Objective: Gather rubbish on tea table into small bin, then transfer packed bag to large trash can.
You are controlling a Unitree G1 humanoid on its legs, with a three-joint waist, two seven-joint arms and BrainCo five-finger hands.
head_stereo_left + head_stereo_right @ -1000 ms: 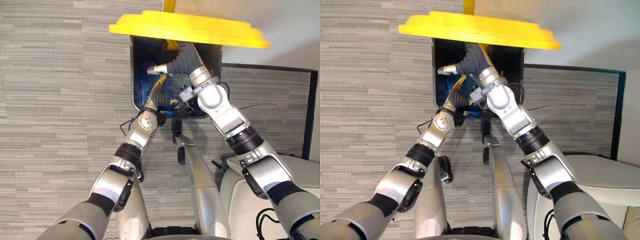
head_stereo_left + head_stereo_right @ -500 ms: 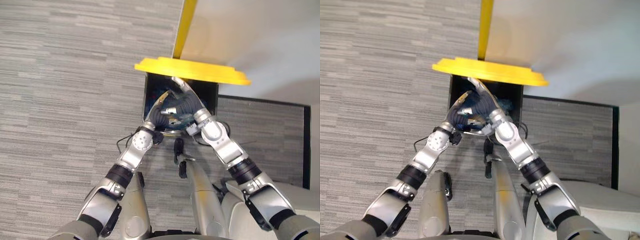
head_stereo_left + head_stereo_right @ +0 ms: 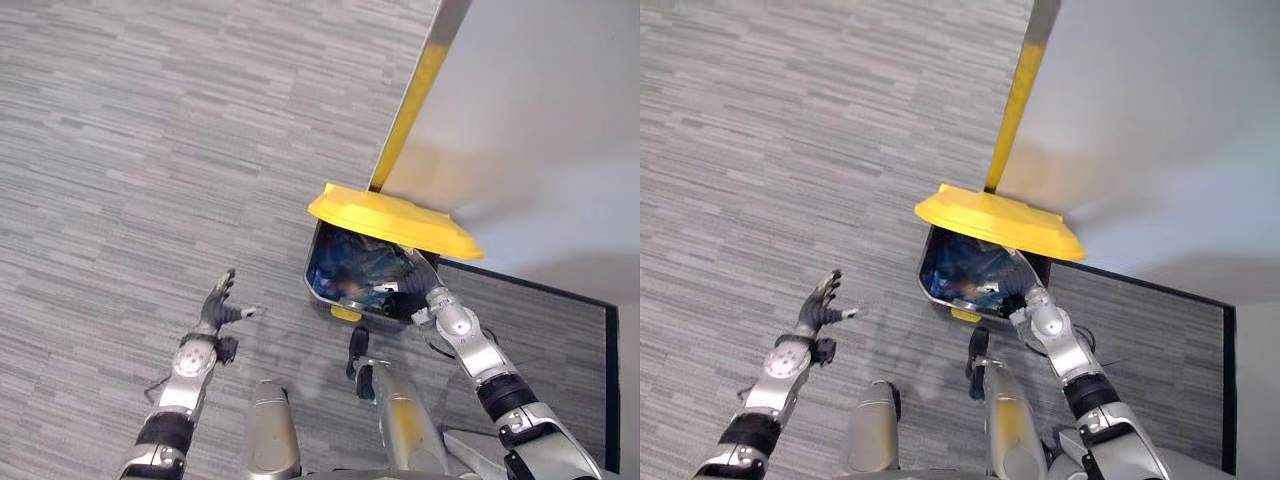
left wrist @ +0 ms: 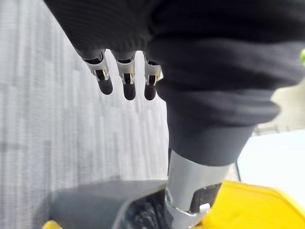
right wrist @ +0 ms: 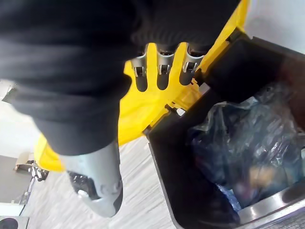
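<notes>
While left hand spreads empty fingers, right hand fingers lie straight under yellow lid.

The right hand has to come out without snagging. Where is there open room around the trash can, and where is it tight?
Open: the grey carpet on the robot's left of the trash can, around the open left hand. Tight: the can's mouth, where the open right hand sits between the raised yellow lid and the dark bag.
</notes>
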